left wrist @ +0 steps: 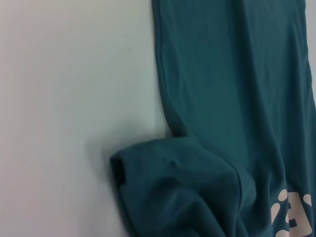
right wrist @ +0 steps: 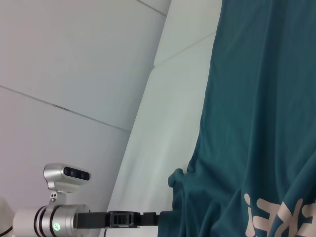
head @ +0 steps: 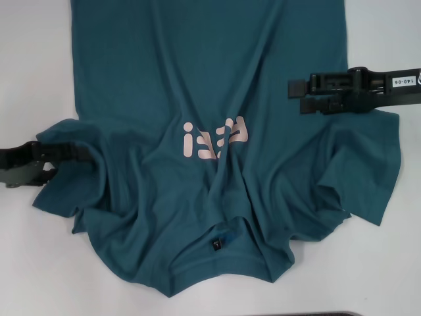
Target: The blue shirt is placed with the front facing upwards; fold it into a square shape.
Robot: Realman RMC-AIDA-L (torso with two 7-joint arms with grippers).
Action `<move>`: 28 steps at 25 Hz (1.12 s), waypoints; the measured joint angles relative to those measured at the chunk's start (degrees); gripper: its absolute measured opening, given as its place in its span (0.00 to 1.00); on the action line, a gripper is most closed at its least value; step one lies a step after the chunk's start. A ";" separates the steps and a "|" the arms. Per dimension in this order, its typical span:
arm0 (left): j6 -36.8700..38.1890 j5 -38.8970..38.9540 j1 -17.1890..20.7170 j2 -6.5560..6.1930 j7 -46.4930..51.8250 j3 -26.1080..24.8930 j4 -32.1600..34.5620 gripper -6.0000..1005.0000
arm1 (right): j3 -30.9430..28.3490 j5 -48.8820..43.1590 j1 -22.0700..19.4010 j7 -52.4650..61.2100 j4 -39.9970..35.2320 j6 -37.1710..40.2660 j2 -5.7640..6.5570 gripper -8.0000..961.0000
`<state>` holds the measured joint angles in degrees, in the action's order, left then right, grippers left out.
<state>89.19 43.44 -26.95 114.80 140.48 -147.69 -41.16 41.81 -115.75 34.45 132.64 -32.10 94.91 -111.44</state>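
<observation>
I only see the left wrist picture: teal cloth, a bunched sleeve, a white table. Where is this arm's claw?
Observer: The left gripper is at that bunched sleeve of the blue shirt.
Operator: And the other arm?
Observer: The right gripper reaches in over the shirt's opposite edge, jaws apart.
Operator: Where's the collar?
Observer: Nearest the robot, with a small black neck tag.

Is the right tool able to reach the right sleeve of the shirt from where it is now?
Probably yes. The right tool hangs over the shirt just beyond the right sleeve, and nothing lies between them.
</observation>
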 joint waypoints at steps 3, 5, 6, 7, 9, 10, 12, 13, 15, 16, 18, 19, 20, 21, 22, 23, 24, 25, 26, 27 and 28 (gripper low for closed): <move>-0.73 -0.18 -0.99 0.30 0.15 0.84 0.23 0.93 | -0.19 0.02 0.00 0.00 -0.06 0.07 0.00 0.98; -0.67 -0.20 -1.53 0.38 0.19 0.93 0.31 0.93 | -0.28 0.04 0.00 0.01 -0.08 0.14 0.04 0.98; -0.38 -0.20 -1.86 0.41 0.24 0.93 0.26 0.93 | -0.31 0.05 0.00 0.01 -0.08 0.17 0.04 0.98; 0.01 -0.20 -2.05 0.41 0.31 0.89 0.14 0.93 | -0.33 0.05 0.00 0.01 -0.08 0.19 0.05 0.98; 0.72 -0.08 -2.16 0.42 0.46 0.69 -0.14 0.93 | -0.38 0.07 0.00 0.02 -0.08 0.22 0.06 0.98; 1.04 0.05 -2.11 0.40 0.62 0.58 -0.31 0.93 | -0.37 0.08 0.00 0.02 -0.07 0.23 0.07 0.98; 1.48 0.15 -1.84 0.30 0.95 0.47 -0.51 0.93 | -0.37 0.09 0.00 0.03 -0.06 0.26 0.08 0.98; 1.68 0.09 -1.60 0.25 1.15 0.51 -0.58 0.92 | -0.38 0.09 0.00 0.03 -0.06 0.29 0.08 0.98; 1.89 -0.06 -1.12 0.17 1.43 0.70 -0.60 0.92 | -0.42 0.09 0.01 0.04 -0.04 0.33 0.09 0.98; 1.96 -0.10 -0.88 0.14 1.53 0.78 -0.60 0.92 | -0.46 0.09 0.01 0.04 -0.03 0.34 0.09 0.98; 2.18 -0.18 -0.30 0.11 1.57 0.83 -0.60 0.92 | -0.52 0.09 0.00 0.07 -0.02 0.36 0.09 0.98; 2.32 -0.19 -0.08 0.10 1.58 0.76 -0.60 0.92 | -0.54 0.09 0.00 0.11 -0.01 0.37 0.09 0.98; 2.51 -0.20 0.10 0.07 1.59 0.65 -0.60 0.92 | -0.53 0.09 0.00 0.15 -0.01 0.39 0.11 0.98; 2.76 -0.20 0.30 0.03 1.62 0.53 -0.60 0.92 | -0.55 0.09 0.00 0.19 0.00 0.43 0.13 0.98; 2.95 -0.20 0.39 -0.02 1.65 0.47 -0.60 0.91 | -0.59 0.09 -0.01 0.21 0.01 0.48 0.15 0.98; 3.14 -0.20 0.44 -0.04 1.68 0.46 -0.60 0.91 | -0.72 0.09 -0.07 0.21 0.02 0.51 0.16 0.98; 3.21 -0.20 0.48 -0.05 1.69 0.45 -0.60 0.91 | -0.84 0.09 -0.13 0.22 0.04 0.53 0.17 0.98; 3.24 -0.21 0.53 -0.05 1.70 0.45 -0.59 0.91 | -0.96 0.09 -0.22 0.22 0.06 0.54 0.17 0.98; 3.12 -0.20 0.51 -0.03 1.71 0.45 -0.59 0.91 | -1.04 0.09 -0.27 0.23 0.08 0.54 0.17 0.98; 2.97 -0.21 0.44 0.02 1.71 0.45 -0.59 0.91 | -1.13 0.08 -0.31 0.23 0.11 0.54 0.18 0.98; 2.60 -0.20 0.16 0.16 1.72 0.47 -0.59 0.91 | -1.18 0.08 -0.33 0.23 0.11 0.54 0.18 0.98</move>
<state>91.78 43.24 -26.79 114.96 142.20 -147.21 -41.74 40.63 -115.66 34.12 132.87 -31.99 95.45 -111.27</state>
